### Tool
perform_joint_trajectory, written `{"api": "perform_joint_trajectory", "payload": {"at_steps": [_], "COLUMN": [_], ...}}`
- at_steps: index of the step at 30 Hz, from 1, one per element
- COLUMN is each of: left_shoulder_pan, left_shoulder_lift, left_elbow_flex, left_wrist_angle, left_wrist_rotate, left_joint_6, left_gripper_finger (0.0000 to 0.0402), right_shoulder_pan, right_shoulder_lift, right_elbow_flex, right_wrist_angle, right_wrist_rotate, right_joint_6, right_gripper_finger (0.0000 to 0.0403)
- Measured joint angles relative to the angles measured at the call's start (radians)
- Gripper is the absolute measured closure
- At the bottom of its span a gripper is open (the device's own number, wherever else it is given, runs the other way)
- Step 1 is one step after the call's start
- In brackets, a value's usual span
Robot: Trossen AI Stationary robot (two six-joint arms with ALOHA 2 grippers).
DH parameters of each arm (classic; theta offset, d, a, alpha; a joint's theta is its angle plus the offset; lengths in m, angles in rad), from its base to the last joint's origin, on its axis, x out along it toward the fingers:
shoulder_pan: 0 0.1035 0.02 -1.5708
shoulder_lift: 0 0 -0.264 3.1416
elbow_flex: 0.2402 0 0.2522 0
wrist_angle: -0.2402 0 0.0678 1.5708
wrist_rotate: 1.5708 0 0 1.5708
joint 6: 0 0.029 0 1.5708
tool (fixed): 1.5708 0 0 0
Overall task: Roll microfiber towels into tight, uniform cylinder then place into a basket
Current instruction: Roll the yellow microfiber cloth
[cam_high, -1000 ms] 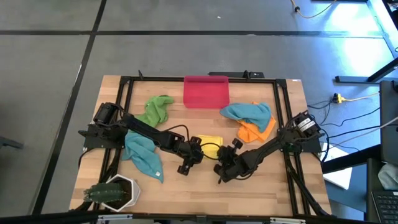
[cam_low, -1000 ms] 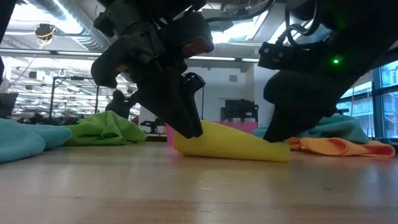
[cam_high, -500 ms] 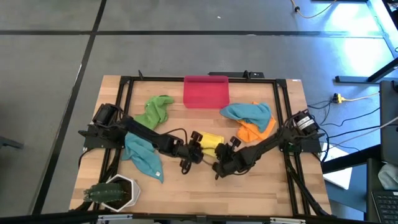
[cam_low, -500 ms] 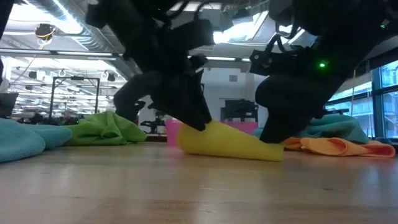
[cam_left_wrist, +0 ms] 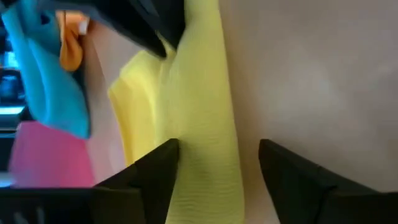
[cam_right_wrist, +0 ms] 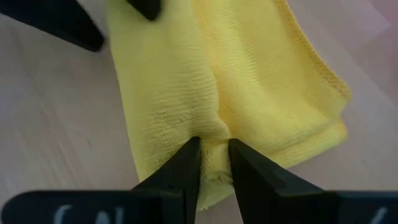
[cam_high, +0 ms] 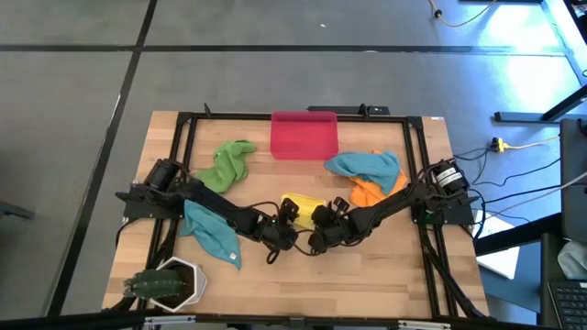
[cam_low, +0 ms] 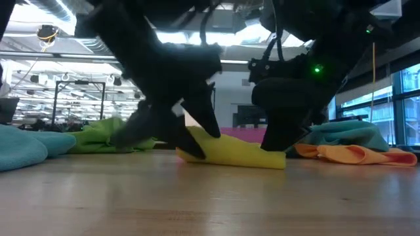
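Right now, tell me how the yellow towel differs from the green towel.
The yellow towel lies partly rolled at mid-table; the green towel sits crumpled nearer the basket. The right gripper pinches the yellow towel's edge and the left gripper stands open over it; no gripper is at the green towel. Both rest on the table, outside the basket.

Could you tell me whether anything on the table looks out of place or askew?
The yellow towel between both grippers is a loose, uneven fold, not a tight roll. The green, orange and two teal towels lie crumpled, unrolled. The basket holds nothing. The plant pot sits at one table corner.
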Motion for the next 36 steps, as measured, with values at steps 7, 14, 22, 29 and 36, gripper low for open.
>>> {"api": "perform_joint_trajectory", "payload": {"at_steps": [7,14,22,29,36], "left_shoulder_pan": [-0.003,-0.022,-0.013,-0.001,0.012], "left_shoulder_lift": [0.029,0.018,0.028,0.027,0.026], "left_elbow_flex": [0.001,-0.001,-0.001,-0.001,0.000], "left_wrist_angle": [0.001,0.022,0.023,0.011,-0.005], "left_wrist_rotate": [-0.177,-0.160,-0.109,-0.050,-0.007], "left_joint_6": [0.004,0.071,0.071,0.057,0.033], "left_gripper_finger": [0.0161,0.0161,0.0161,0.0201,0.0276], "right_shoulder_pan": [-0.017,-0.028,-0.028,-0.028,-0.028], "right_shoulder_lift": [0.000,0.000,0.000,0.001,0.002], "right_elbow_flex": [0.000,0.000,0.000,0.000,0.002], "right_wrist_angle": [0.011,0.018,0.022,0.023,0.021], "right_wrist_rotate": [-0.033,-0.051,-0.065,-0.065,-0.067], "right_joint_6": [-0.022,-0.031,-0.026,-0.027,-0.030], "right_gripper_finger": [0.0313,0.0313,0.0313,0.0313,0.0313]}}
